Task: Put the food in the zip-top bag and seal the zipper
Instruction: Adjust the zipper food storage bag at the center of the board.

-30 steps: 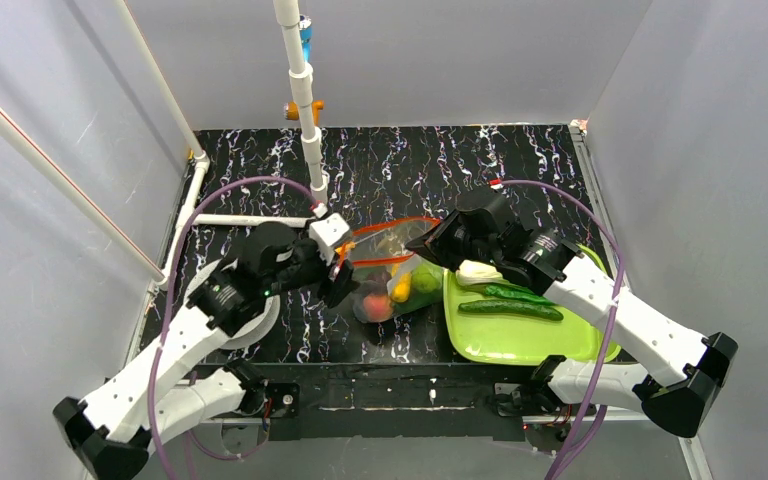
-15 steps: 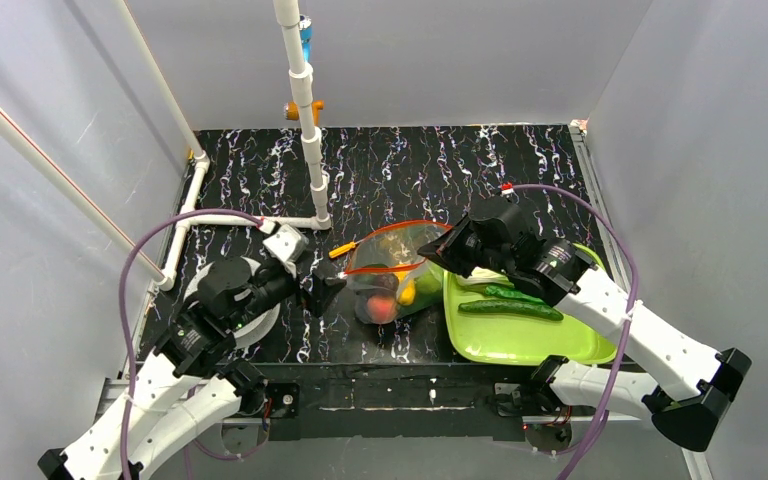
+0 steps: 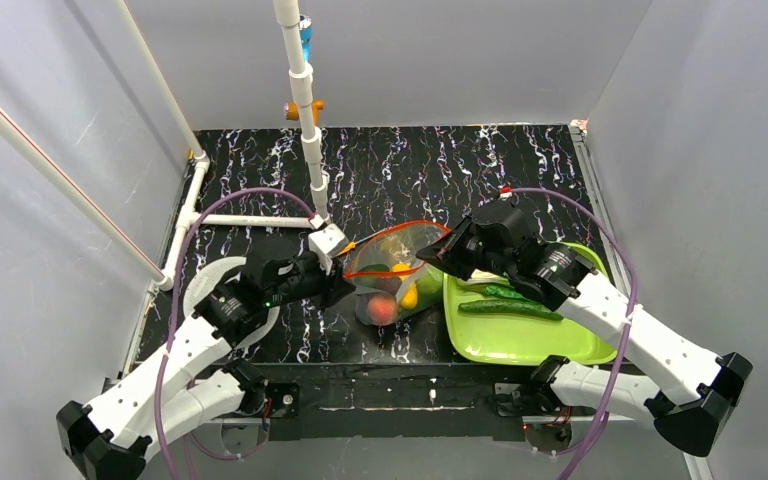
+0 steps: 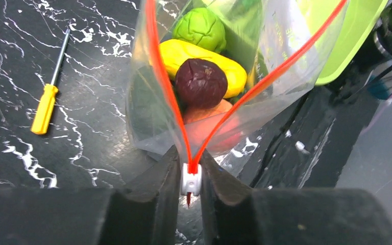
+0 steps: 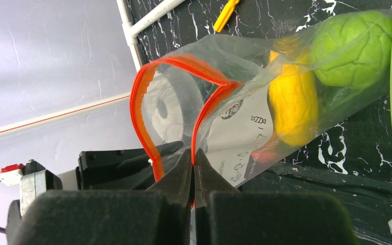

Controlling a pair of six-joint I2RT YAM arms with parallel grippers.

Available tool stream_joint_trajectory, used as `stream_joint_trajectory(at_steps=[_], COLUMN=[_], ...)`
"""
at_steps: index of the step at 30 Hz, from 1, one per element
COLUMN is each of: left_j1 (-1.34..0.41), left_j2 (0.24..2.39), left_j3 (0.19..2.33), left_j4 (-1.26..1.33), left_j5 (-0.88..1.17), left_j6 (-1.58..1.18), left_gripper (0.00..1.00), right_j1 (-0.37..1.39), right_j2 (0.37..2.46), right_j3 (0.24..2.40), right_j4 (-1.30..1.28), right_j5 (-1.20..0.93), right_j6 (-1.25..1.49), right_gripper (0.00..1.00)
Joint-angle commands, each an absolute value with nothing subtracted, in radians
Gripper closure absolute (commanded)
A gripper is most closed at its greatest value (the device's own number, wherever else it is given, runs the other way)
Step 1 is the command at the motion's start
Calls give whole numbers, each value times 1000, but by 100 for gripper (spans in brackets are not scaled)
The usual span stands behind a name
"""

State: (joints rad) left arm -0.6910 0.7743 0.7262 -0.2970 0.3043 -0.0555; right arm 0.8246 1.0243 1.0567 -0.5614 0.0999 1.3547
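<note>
Clear crinkly plastic zip-top bag [image 3: 415, 245] lies mid black marbled tabletop [image 3: 410, 170], touching the left edge of lime-green plastic tray [image 3: 560, 345], mouth gaping. At one end of the mouth, left gripper [image 4: 189, 161] is clamped tight on the small white slider [image 4: 190, 182] of the thin red-orange zipper strip [image 4: 158, 76]. At the opposite end, right gripper [image 5: 193, 155] is pinched closed on the strip. Inside the bag: bright green round fruit [image 4: 201, 28], yellow piece [image 4: 184, 51], dark maroon plum [image 4: 200, 81], orange-pink peach [image 4: 209, 120]. Two dark green cucumbers [image 3: 512, 308] lie on the tray. Yellow-handled screwdriver [image 4: 45, 107] lies on the tabletop near the bag.
</note>
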Motion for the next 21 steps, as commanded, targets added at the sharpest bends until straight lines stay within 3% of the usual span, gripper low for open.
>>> stream_joint_trajectory(at_steps=[1, 4, 7, 10, 14, 17, 21], left_j1=[-693, -693, -693, -693, -693, -693, -693], left_j2=[764, 705, 635, 583, 573, 608, 664], left_j3=[788, 765, 741, 727, 727, 749, 784], left_j4=[-331, -322, -327, -325, -326, -357, -408], left_j5=[309, 323, 316, 315, 344, 409, 452], left_j6=[-9, -4, 30, 46, 58, 74, 86], left_gripper=[91, 99, 100, 100, 100, 100, 100], right_j1=[819, 819, 817, 816, 825, 877, 954], right_j2=[1013, 1027, 1037, 1037, 1007, 975, 1026], right_j3=[1067, 1117, 1185, 1260, 1315, 1314, 1344], right_j4=[-486, -555, -693, -811, -819, -767, -675], right_j5=[61, 50, 85, 153, -36, -110, -154], right_j6=[1242, 1031, 785, 597, 332, 162, 16], right_gripper=[93, 53, 35, 26, 20, 5, 2])
